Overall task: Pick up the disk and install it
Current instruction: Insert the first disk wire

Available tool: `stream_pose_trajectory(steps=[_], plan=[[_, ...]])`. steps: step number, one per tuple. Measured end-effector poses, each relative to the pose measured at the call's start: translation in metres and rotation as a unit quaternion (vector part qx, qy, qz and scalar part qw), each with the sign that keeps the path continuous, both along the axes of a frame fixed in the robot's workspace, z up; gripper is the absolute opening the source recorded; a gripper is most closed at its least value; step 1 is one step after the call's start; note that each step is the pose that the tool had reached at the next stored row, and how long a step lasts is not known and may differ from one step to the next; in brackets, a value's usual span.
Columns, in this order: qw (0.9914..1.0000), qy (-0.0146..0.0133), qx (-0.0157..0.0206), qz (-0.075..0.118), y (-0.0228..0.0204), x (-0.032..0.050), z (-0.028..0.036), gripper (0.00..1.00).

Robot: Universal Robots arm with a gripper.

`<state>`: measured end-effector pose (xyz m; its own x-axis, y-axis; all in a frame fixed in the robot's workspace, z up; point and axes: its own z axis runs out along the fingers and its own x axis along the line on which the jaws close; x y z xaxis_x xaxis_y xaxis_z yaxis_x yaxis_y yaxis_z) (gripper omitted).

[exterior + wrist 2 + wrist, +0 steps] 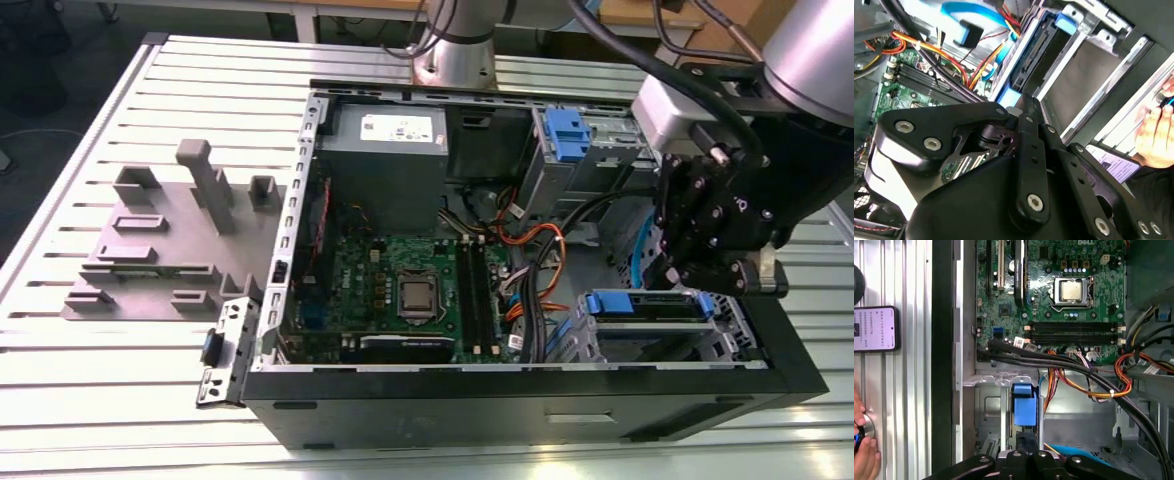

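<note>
Ribbed table [80,340] — matt silver metal. Computer case [534,412]: smooth black shell, bare grey sheet-metal interior. Motherboard [400,265]: green lacquered board. Disk [647,304] carrier — smooth blue plastic. Gripper [723,285]: matt black. Fixture block [160,250]: matt grey plastic.

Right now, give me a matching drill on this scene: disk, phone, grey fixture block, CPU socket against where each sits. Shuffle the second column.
Things:
1. disk
2. phone
3. grey fixture block
4. CPU socket

Places:
A. on the green motherboard
B. on the slatted table, at the exterior view's left of the case
C. in the drive cage, close by the gripper
D. flat on the table outside the case, near a person's hand

Pairs: 1-C, 2-D, 3-B, 4-A
</note>
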<state>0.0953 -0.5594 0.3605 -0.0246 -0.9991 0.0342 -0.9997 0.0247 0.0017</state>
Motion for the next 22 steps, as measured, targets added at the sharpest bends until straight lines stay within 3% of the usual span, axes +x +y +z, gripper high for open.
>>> stream_pose_trajectory(steps=[6,18,22], plan=[[1.00000,0.0000,0.0001,0.000,0.0001,0.0020,0.0048,0.11],[1.00000,0.0025,0.0000,0.000,0.0014,0.0429,0.0040,0.11],[1.00000,0.0027,0.0000,0.000,0.0048,0.0481,0.0039,0.11]])
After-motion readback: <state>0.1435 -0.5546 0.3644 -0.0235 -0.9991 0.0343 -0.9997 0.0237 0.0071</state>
